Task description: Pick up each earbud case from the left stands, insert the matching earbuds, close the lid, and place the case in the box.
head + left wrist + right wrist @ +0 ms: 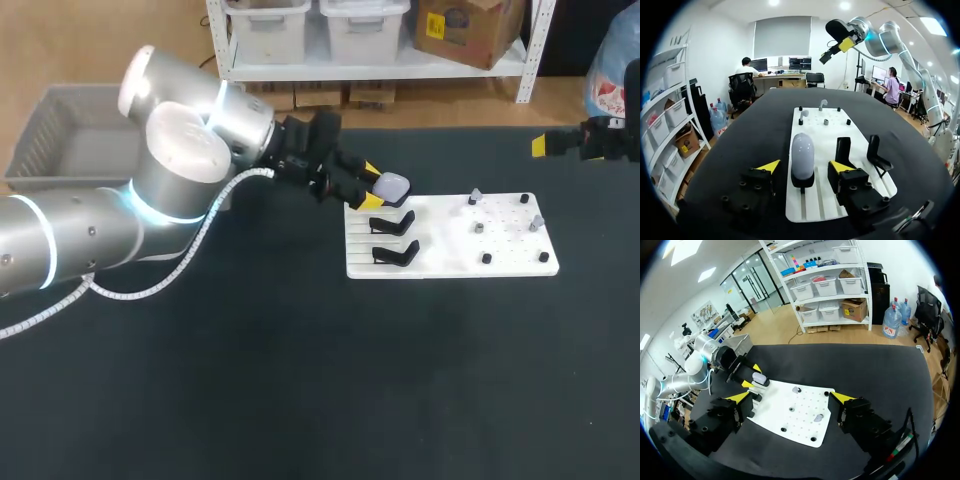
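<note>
The earbud case [392, 186] is sitting on the farthest of the three stands, at the left part of the white board [440, 242], with its lid closed as far as I can see. The other two stands [393, 224] are standing bare. Whether their cases are lying in the grey box [30, 135] at the table's far left, I cannot tell, because the arm is hiding most of its inside. Some small grey pieces, which I am taking for the earbuds [476, 196], are waiting on the right part of the board. For this case, in my judgement, everything is left to do: lifting it, putting the earbuds in, closing it and carrying it to the box.

The left arm is reaching across from the left side, and the left gripper [373, 187] is being held level with the case. In the left wrist view the case [802, 156] is standing between the two fingers [840, 166], which are spread apart with a gap showing on each side, so they are not clamping it yet.

The right gripper [790, 397] is hanging high over the table's far right side, well apart from the board, with its fingers wide apart and holding nothing.
</note>
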`<act>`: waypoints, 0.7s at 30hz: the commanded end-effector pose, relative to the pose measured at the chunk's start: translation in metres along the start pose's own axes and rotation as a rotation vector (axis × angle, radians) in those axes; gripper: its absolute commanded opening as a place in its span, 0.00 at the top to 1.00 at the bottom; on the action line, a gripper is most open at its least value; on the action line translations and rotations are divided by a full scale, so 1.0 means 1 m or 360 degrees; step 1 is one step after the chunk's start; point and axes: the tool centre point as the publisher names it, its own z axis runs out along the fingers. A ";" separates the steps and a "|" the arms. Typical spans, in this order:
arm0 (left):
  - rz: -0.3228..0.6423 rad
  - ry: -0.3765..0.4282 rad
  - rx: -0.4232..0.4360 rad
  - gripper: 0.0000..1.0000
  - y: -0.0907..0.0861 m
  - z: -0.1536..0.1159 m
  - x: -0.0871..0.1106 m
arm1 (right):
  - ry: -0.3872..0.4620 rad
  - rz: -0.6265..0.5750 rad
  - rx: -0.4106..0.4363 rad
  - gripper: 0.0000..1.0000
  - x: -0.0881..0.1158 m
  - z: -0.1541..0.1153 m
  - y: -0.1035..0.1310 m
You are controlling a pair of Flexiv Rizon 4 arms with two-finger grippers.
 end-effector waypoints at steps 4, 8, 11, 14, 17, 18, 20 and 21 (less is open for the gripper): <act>-0.0001 0.0005 0.0006 0.47 0.004 0.004 -0.001 | 0.0000 0.0000 0.0001 0.00 0.000 -0.001 0.000; 0.0001 -0.0001 0.0007 0.50 0.004 0.006 -0.002 | 0.0000 0.0000 0.0001 0.00 0.000 -0.001 0.000; -0.0001 -0.0006 0.0009 0.50 0.003 0.008 -0.003 | 0.0000 0.0000 0.0001 0.00 0.000 -0.001 0.000; -0.0002 -0.0010 0.0012 0.51 0.003 0.008 -0.003 | 0.0000 0.0000 0.0001 0.00 0.000 -0.001 0.000; -0.0005 -0.0008 0.0011 0.53 0.002 0.009 -0.002 | 0.0000 0.0000 0.0001 0.00 0.000 -0.001 0.000; -0.0006 -0.0010 0.0009 0.53 0.002 0.009 -0.002 | 0.0000 0.0000 0.0001 0.00 0.000 -0.001 0.000; -0.0009 -0.0012 0.0004 0.53 0.002 0.009 -0.002 | 0.0000 0.0000 0.0001 0.00 0.000 -0.001 0.000; -0.0010 -0.0012 0.0003 0.53 0.002 0.009 -0.002 | 0.0000 0.0000 0.0001 0.00 0.000 -0.001 0.000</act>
